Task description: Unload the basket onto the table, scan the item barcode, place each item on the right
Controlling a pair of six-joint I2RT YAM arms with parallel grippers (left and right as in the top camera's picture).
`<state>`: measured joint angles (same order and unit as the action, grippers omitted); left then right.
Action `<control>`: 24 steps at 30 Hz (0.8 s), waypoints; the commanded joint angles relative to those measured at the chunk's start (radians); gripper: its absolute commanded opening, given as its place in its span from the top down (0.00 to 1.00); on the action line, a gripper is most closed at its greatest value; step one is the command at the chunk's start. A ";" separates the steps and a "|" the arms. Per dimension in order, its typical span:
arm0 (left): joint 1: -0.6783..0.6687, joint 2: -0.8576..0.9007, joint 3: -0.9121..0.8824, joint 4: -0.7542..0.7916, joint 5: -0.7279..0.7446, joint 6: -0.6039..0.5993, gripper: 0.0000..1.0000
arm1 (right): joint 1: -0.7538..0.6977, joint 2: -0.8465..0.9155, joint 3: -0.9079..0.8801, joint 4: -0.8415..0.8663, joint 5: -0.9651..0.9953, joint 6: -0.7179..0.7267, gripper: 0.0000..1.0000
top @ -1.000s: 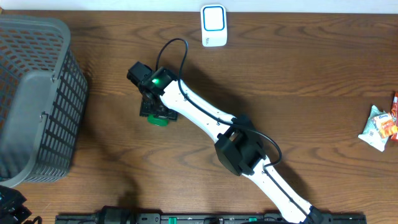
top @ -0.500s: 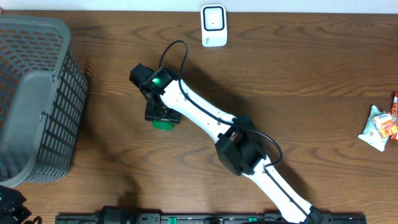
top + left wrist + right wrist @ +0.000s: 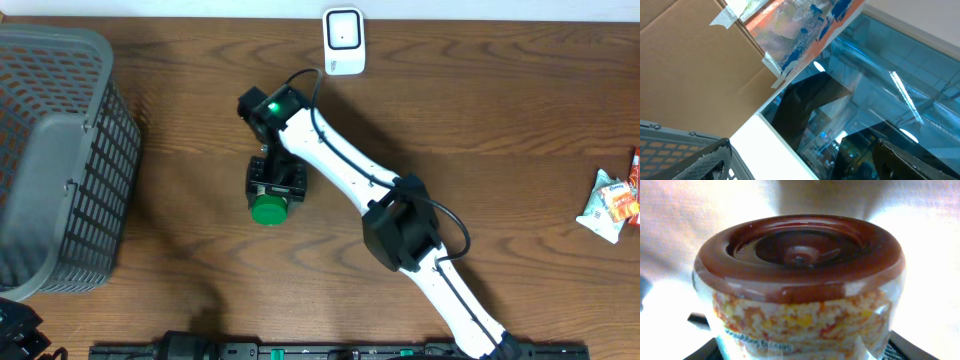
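Overhead, the tabletop [image 3: 520, 130] has a mesh basket [image 3: 60, 160] filling its left edge, while bare wood spreads across the right half. The right arm [image 3: 340, 175] stretches diagonally from the near-right edge to left of centre, wrist folded back toward the near edge. The right end effector [image 3: 276, 183] is clamped partway closed on the jar [image 3: 268, 210], whose long axis runs far-to-near, green cap nearest, well apart from the scanner [image 3: 343, 40] at the far edge.

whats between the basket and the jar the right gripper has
Nothing but bare wooden table, seen in the overhead view: the stretch from the basket to the green-lidded jar in the right gripper holds no object.
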<state>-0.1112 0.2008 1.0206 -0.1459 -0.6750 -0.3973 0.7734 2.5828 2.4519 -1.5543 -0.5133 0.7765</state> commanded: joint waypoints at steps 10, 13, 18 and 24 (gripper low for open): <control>0.006 -0.005 -0.003 -0.006 0.013 -0.008 0.10 | -0.035 -0.053 0.001 -0.145 -0.171 -0.216 0.38; 0.006 -0.005 -0.003 -0.011 0.013 -0.008 0.10 | -0.035 -0.052 0.000 -0.145 -0.177 -0.245 0.37; 0.006 -0.005 -0.003 -0.012 0.013 -0.008 0.10 | -0.035 -0.050 -0.002 -0.145 -0.219 -0.277 0.34; 0.006 -0.005 -0.003 -0.022 0.013 -0.008 0.10 | -0.035 -0.050 -0.087 -0.145 -0.236 -0.296 0.32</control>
<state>-0.1112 0.2008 1.0206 -0.1650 -0.6750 -0.3973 0.7418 2.5767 2.4084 -1.6928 -0.6960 0.5117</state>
